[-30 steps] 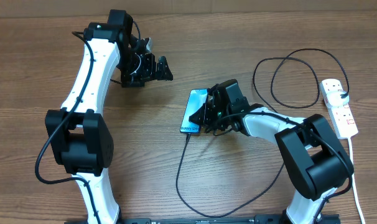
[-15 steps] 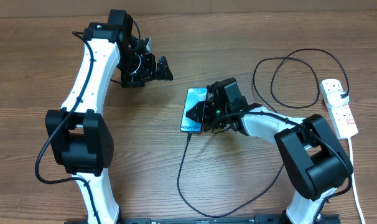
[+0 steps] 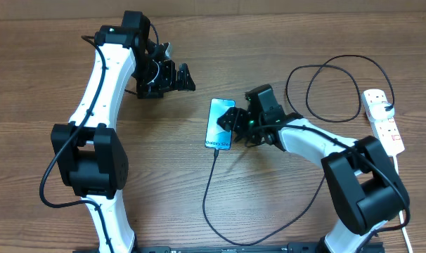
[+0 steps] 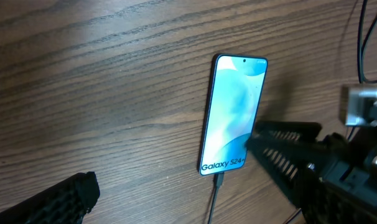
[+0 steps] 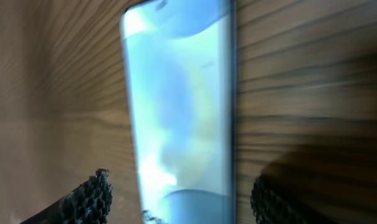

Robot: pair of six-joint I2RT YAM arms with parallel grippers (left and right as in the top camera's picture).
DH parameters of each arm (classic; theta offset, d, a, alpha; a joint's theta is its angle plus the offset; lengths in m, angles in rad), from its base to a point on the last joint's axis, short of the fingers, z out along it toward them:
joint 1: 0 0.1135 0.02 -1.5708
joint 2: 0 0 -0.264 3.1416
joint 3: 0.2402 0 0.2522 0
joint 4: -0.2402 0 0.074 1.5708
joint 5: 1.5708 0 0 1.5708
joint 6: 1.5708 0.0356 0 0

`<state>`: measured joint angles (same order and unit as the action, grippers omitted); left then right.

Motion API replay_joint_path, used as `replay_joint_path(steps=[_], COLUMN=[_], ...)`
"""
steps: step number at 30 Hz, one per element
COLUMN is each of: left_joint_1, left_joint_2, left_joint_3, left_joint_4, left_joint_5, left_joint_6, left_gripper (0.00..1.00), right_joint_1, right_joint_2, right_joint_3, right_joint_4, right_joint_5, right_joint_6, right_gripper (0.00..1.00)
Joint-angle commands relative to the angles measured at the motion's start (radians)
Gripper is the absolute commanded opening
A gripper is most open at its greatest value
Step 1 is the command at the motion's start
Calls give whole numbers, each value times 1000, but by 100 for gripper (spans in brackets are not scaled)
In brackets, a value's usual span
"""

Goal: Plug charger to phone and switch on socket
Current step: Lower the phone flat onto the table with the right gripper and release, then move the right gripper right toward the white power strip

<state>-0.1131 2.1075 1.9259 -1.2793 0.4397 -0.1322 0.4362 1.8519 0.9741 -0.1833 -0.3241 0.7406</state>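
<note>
Right jaws: spread wide, nothing between the pads. The right gripper (image 3: 230,123) sits low at the phone (image 3: 214,126), partly over its right-hand long edge, middle of the overhead frame. Right wrist view is blurred, but its fingertips (image 5: 92,193) show at the lower corners with the lit screen running up between them.

Left jaws: apart, holding nothing. The left gripper (image 3: 179,77) hangs at upper left of centre, well apart from the phone and aimed toward it.

Phone lies flat on the wooden table (image 3: 72,42), screen up, "Galaxy S24" text at the lower end.

Charger (image 4: 218,182): plug tip meets the phone's bottom edge. The black cable runs down to the bottom of the frame, then curves up and right into loose loops at upper right.

Socket (image 3: 384,121): far right edge, lengthwise, black plug in its upper end, white cord (image 3: 400,186) trailing down. Switch position too small to read.
</note>
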Motion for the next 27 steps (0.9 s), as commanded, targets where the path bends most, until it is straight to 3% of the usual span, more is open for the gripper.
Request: replay_joint_path(steps=[1,8,12,15,21,27], left_joint_1=[2,2,2,2,2,2], left_joint_2=[-28,-28,-28,-28,-28,-28], left_joint_3=[8,8,8,8,8,8], left_joint_4=[1,1,1,1,1,1], left_joint_5=[-6,-6,-6,-6,-6,-6], left_joint_6=[-6,-6,-6,-6,-6,-6], left_gripper=[100,100,100,100,100,100], right_joint_1=[-23,-101,-182,-250,-369,-412], right_joint_2=[-18,-156,-251,-304,-331,-331], right_joint_3=[-23,110,211,243,243,242], right_joint_4=[-34,-349,-570,-670,-822,-814], right_joint_5=[95,141,223,285,394,394], right_joint_6=[-13,-145,-199,-267,-353,-353], right_gripper=[72,75,84,99,100,100])
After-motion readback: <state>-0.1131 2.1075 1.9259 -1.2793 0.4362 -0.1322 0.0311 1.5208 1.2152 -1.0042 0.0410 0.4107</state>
